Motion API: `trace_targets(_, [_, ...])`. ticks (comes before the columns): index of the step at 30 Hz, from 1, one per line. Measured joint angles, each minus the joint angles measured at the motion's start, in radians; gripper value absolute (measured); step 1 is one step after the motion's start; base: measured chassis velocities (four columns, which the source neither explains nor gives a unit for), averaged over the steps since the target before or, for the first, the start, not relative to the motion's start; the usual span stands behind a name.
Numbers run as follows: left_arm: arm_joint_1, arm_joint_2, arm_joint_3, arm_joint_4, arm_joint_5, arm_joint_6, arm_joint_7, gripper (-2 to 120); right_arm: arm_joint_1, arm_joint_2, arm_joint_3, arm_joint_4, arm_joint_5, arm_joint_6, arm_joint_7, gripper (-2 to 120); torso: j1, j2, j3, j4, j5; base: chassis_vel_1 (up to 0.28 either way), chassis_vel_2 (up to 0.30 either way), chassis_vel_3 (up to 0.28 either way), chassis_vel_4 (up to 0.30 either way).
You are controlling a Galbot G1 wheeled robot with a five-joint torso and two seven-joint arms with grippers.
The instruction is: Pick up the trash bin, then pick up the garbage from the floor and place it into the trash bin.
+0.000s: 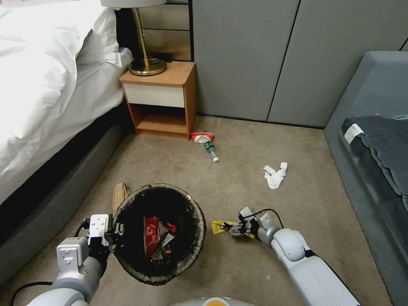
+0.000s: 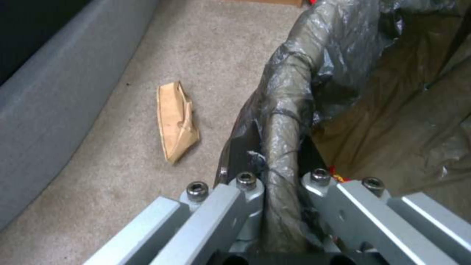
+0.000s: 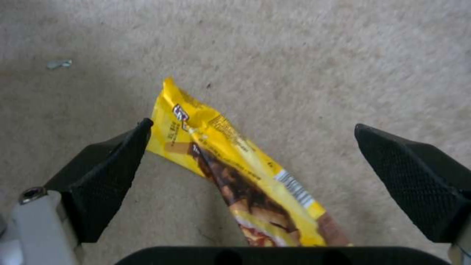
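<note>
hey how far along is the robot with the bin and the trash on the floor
Done: the left gripper is clamped on the trash bin rim, and red packets lie inside. In hand: the right gripper is open around the yellow wrapper on the carpet. Left: the brown paper bag, the bottle and red packet by the nightstand, and the white tissue.

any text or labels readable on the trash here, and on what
None can be read.
Yellow snack wrapper, between the open right hand's fingers: print and barcode too blurred.
Red packets in the trash bin: print too small.
Plastic bottle label: too small.
</note>
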Motion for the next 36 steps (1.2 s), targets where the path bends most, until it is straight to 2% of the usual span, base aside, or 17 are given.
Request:
trace_targets(17, [-0.008, 0.006, -0.002, 0.0, -0.003, 0.001, 0.0, 1, -0.006, 0.04, 0.033, -0.111, -0.033, 0.025, 0.062, 100, 0.0, 0.0, 0.0, -0.0001, 0.0002, 0.0, 0.0, 0.0, 0.0])
trace_targets(21, [-0.011, 0.007, -0.002, 0.0, -0.006, 0.002, 0.0, 1, -0.006, 0.043, 0.037, -0.13, -0.034, 0.036, 0.066, 96, 0.0, 0.0, 0.0, -0.0001, 0.0002, 0.0, 0.0, 0.0, 0.0])
trace_targets(24, [-0.013, 0.009, -0.004, 0.0, -0.01, 0.003, 0.0, 1, -0.01, 0.045, 0.04, -0.132, -0.04, 0.039, 0.064, 86, 0.0, 0.0, 0.0, 0.0, 0.0, 0.0, 0.0, 0.0, 0.0])
trace_targets(25, [-0.013, 0.009, -0.004, 0.0, -0.01, 0.003, 0.0, 1, -0.01, 0.045, 0.04, -0.132, -0.04, 0.039, 0.064, 86, 0.0, 0.0, 0.0, 0.0, 0.0, 0.0, 0.0, 0.0, 0.0])
trace_targets(28, [-0.018, 0.011, -0.004, 0.0, -0.013, 0.004, 0.0, 1, -0.015, 0.05, 0.041, -0.134, -0.047, 0.047, 0.085, 71, 0.0, 0.0, 0.0, -0.0001, 0.0001, 0.0, 0.0, 0.0, 0.0])
trace_targets(29, [-0.018, 0.011, -0.004, 0.0, -0.013, 0.004, 0.0, 1, -0.015, 0.05, 0.041, -0.134, -0.047, 0.047, 0.085, 71, 0.0, 0.0, 0.0, -0.0001, 0.0001, 0.0, 0.0, 0.0, 0.0])
trace_targets(32, [-0.022, 0.009, -0.004, 0.0, -0.015, 0.004, 0.0, 1, -0.012, 0.054, 0.042, -0.141, -0.048, 0.052, 0.1, 52, 0.0, 0.0, 0.0, 0.0, 0.0, 0.0, 0.0, 0.0, 0.0])
trace_targets(36, [-0.021, 0.009, -0.004, 0.0, -0.016, 0.005, 0.0, 1, -0.009, 0.056, 0.043, -0.145, -0.051, 0.054, 0.103, 43, 0.0, 0.0, 0.0, 0.0, 0.0001, 0.0, 0.0, 0.0, 0.0])
